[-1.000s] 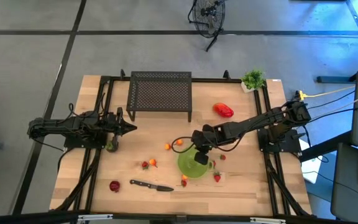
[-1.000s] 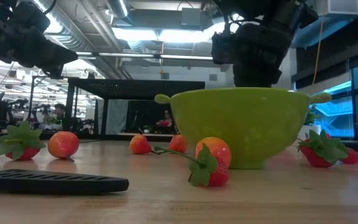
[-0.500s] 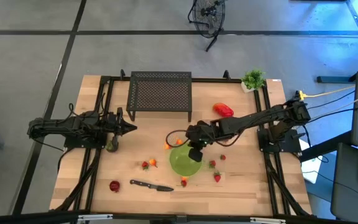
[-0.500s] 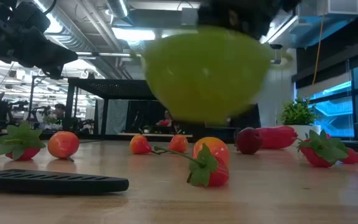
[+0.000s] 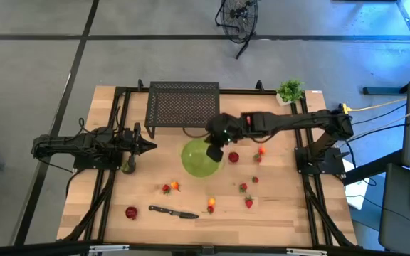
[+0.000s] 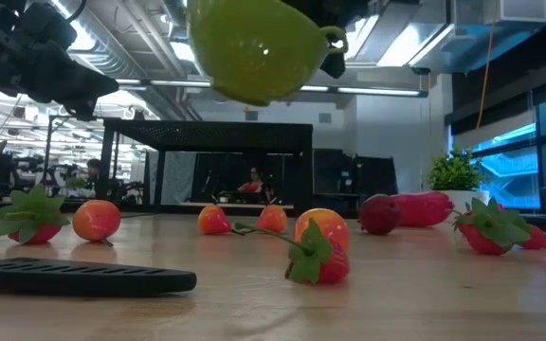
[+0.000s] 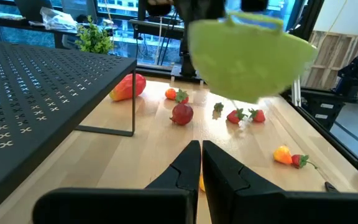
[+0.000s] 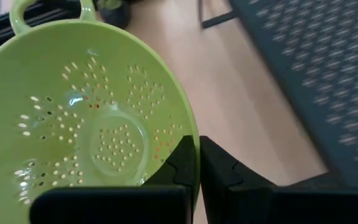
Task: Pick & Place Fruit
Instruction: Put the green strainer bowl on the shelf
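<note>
The right gripper [image 5: 214, 151] had its fingers clamped on the rim of the green colander [image 5: 199, 158], lifted clear above the counter [image 5: 276, 213] beside the black mesh rack [image 5: 184, 107]. The fruit [image 5: 233, 157] lay scattered below on open wood. The left gripper [image 5: 150, 146] waited closed and empty at the counter's left edge.

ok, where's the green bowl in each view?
High: centre of table, bowl in front of the rack.
Low: top centre, in the air.
Left wrist: upper right, above the fruit.
Right wrist: fills the left, inside showing.
Shared landmark: the black mesh rack.
</note>
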Tool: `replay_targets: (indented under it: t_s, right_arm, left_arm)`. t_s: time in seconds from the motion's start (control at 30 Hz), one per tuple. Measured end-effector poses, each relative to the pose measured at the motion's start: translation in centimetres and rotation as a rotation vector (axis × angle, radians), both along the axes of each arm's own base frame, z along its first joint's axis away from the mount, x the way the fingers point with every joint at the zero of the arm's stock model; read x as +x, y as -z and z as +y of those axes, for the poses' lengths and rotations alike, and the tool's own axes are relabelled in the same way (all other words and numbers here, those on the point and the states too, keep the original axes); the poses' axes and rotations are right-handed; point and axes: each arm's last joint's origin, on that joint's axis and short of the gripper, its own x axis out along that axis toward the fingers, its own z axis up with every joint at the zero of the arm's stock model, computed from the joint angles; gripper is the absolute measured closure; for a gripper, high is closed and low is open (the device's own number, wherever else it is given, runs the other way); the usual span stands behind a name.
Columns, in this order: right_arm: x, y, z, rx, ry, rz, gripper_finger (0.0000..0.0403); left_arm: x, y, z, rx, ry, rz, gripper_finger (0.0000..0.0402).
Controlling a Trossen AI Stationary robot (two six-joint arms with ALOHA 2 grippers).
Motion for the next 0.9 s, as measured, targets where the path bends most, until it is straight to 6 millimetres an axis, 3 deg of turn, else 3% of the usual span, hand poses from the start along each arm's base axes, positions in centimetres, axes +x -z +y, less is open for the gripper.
replay_targets:
  t_s: [0.2,0.4,0.9]
  right_arm:
    - [0.1,-1.6,-3.0,-0.008,0.061,-0.026,0.0394]
    - [-0.3,-3.4,-7.2,0.007,0.155,-0.066,0.0393]
    - [-3.2,-8.3,-14.6,0.021,0.363,-0.123,0.0393]
  left_arm:
    - [0.0,0.0,0.0,0.0,0.0,0.0,0.039]
    - [0.0,0.0,0.0,0.0,0.0,0.0,0.039]
    - [0.0,0.0,0.0,0.0,0.0,0.0,0.0391]
